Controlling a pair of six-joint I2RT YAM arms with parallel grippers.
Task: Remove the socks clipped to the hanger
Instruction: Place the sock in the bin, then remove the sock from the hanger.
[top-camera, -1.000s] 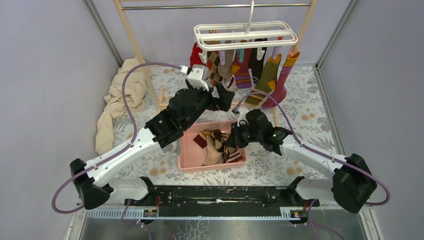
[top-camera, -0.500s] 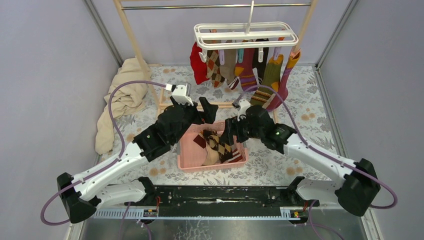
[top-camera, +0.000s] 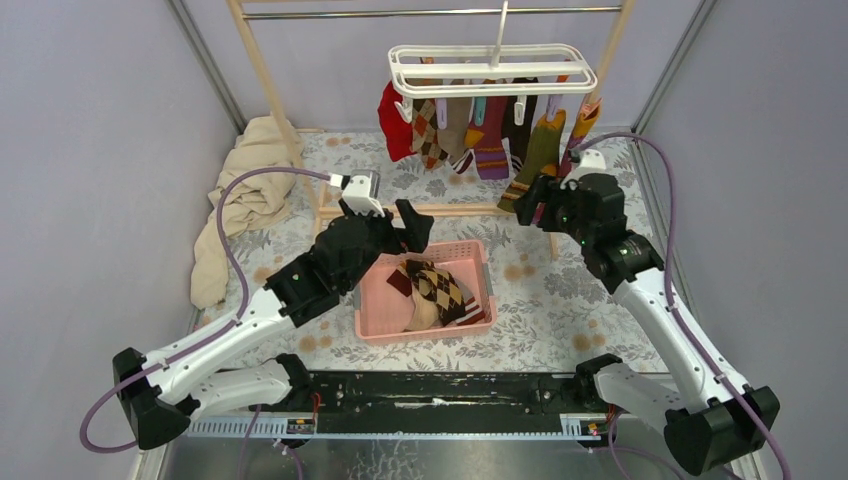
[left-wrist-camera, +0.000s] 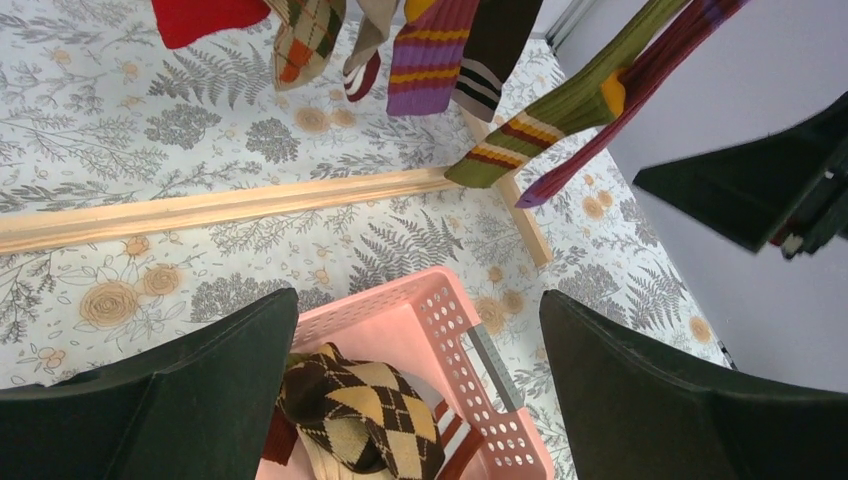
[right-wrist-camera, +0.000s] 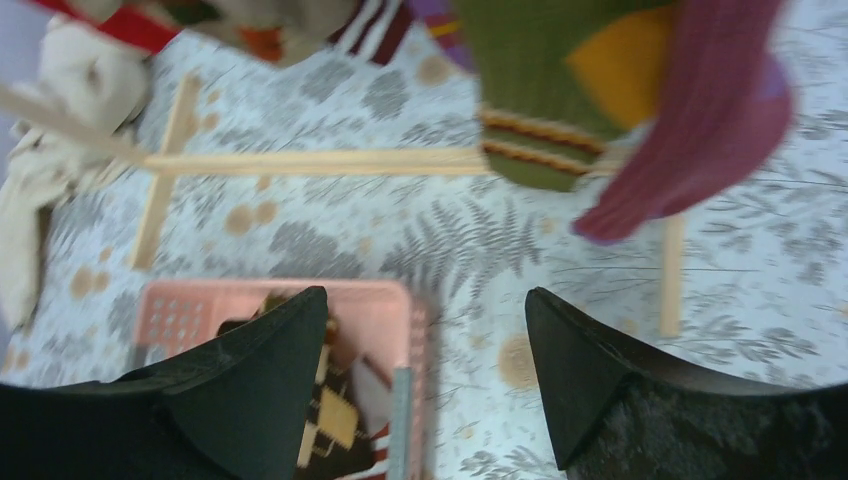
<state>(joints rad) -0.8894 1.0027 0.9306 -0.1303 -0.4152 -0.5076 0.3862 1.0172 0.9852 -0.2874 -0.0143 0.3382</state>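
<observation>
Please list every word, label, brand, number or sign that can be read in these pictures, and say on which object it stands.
None: no view shows readable text.
The socks, the hanger, the pink basket and the floral table cover show only plain colour or pattern, no letters.
Small fittings on the black rail at the arm bases are too small to tell whether they carry print.

White hanger (top-camera: 492, 68) carries socks (top-camera: 488, 128): red, brown argyle, beige, purple with yellow stripes, dark with white stripes, olive, maroon. Below the black left pincer (left-wrist-camera: 418, 303), a pink basket (top-camera: 460, 247) holds a brown-and-cream argyle sock (top-camera: 440, 285). Tabletop (top-camera: 570, 290): pale, grey ferns, tan flowers.
</observation>
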